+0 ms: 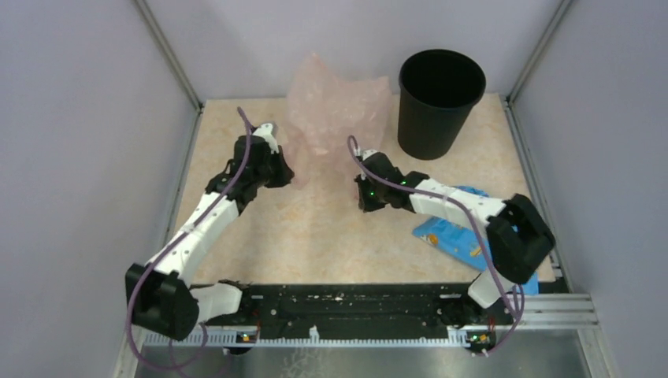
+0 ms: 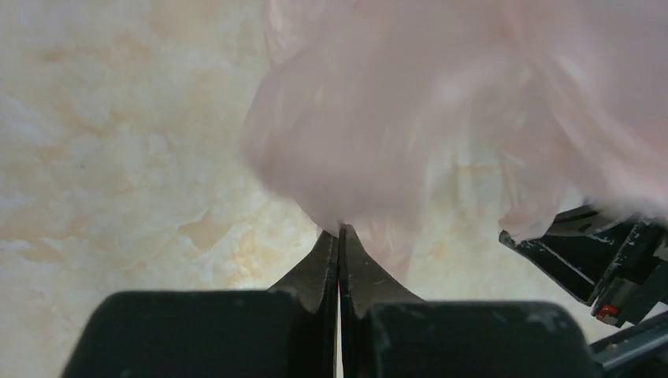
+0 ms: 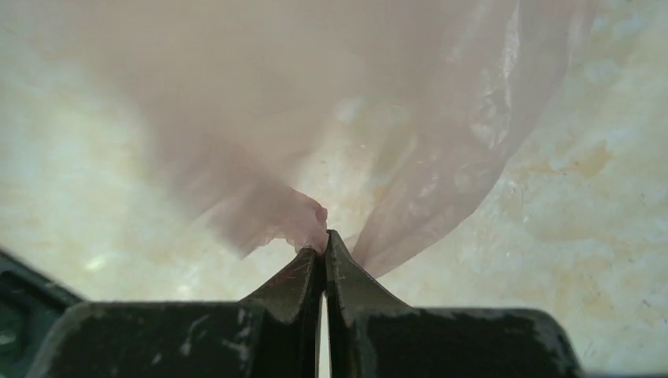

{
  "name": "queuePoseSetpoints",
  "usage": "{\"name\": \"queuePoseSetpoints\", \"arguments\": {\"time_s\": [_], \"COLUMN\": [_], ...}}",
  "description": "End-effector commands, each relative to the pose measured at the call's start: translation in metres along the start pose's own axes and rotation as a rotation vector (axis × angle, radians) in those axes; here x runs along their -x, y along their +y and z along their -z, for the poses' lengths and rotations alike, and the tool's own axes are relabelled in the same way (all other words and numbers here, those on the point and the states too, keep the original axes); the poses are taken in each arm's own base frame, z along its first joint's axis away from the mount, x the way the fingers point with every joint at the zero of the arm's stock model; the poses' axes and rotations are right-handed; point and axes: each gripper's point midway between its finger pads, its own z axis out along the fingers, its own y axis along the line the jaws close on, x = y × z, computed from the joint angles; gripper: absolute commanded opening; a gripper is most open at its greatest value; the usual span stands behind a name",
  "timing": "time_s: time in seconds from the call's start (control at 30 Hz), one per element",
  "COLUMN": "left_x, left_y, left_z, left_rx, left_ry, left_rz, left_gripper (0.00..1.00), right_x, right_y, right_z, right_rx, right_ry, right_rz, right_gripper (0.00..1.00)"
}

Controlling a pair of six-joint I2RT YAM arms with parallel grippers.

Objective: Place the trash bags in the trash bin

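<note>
A pale-pink translucent trash bag [image 1: 335, 110] is held up above the table between both arms, left of the round black trash bin [image 1: 438, 102], which stands upright at the back right. My left gripper [image 1: 285, 167] is shut on the bag's left lower edge; in the left wrist view the film [image 2: 410, 126] bunches right at the closed tips [image 2: 340, 231]. My right gripper [image 1: 364, 161] is shut on the bag's right lower edge; in the right wrist view a wad of film [image 3: 291, 213] is pinched at the tips [image 3: 323, 236].
A blue snack packet [image 1: 457, 236] lies flat on the table under the right arm's forearm. The marbled tabletop [image 1: 315, 228] is walled by grey panels at the left, back and right. The right arm shows at the right edge of the left wrist view [image 2: 606, 260].
</note>
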Motion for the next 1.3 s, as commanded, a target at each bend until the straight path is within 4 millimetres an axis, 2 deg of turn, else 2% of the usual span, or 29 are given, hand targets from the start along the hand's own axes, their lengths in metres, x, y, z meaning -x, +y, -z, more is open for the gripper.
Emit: {"name": "queuePoseSetpoints", "arguments": {"time_s": [0.0, 0.07, 0.13, 0.27, 0.33, 0.4, 0.53, 0.73, 0.87, 1.03, 1.17, 1.27], "left_x": [0.066, 0.073, 0.084, 0.105, 0.112, 0.119, 0.124, 0.113, 0.102, 0.088, 0.086, 0.084], "left_y": [-0.042, -0.047, -0.053, -0.063, -0.068, -0.071, -0.072, -0.057, -0.048, -0.037, -0.017, -0.013], "left_z": [0.073, 0.092, 0.113, 0.144, 0.152, 0.158, 0.16, 0.144, 0.138, 0.134, 0.139, 0.14], "left_rx": [-0.156, -0.166, -0.182, -0.204, -0.219, -0.225, -0.216, -0.136, -0.102, -0.05, 0.05, 0.068], "left_ry": [-0.268, -0.302, -0.35, -0.43, -0.452, -0.468, -0.466, -0.383, -0.337, -0.281, -0.306, -0.302], "left_rz": [-0.058, -0.076, -0.093, -0.112, -0.114, -0.116, -0.128, -0.148, -0.146, -0.126, -0.105, -0.097], "left_gripper": [0.0, 0.0, 0.0, 0.0, 0.0, 0.0, 0.0, 0.43, 0.57, 0.61, 0.64, 0.62], "right_x": [0.093, 0.085, 0.083, 0.1, 0.107, 0.115, 0.125, 0.137, 0.147, 0.152, 0.155, 0.157], "right_y": [0.049, 0.054, 0.049, 0.037, 0.03, 0.033, 0.042, 0.046, 0.048, 0.049, 0.048, 0.046], "right_z": [0.129, 0.144, 0.161, 0.199, 0.208, 0.213, 0.216, 0.219, 0.221, 0.22, 0.221, 0.223], "right_rx": [0.214, 0.239, 0.216, 0.153, 0.099, 0.107, 0.138, 0.147, 0.13, 0.123, 0.113, 0.101], "right_ry": [-0.358, -0.329, -0.318, -0.391, -0.396, -0.405, -0.419, -0.45, -0.448, -0.439, -0.444, -0.454], "right_rz": [-0.139, -0.145, -0.151, -0.127, -0.093, -0.065, -0.042, -0.042, -0.036, -0.028, -0.026, -0.028], "right_gripper": [0.0, 0.0, 0.0, 0.0, 0.0, 0.0, 0.0, 0.0, 0.0, 0.0, 0.0, 0.0]}}
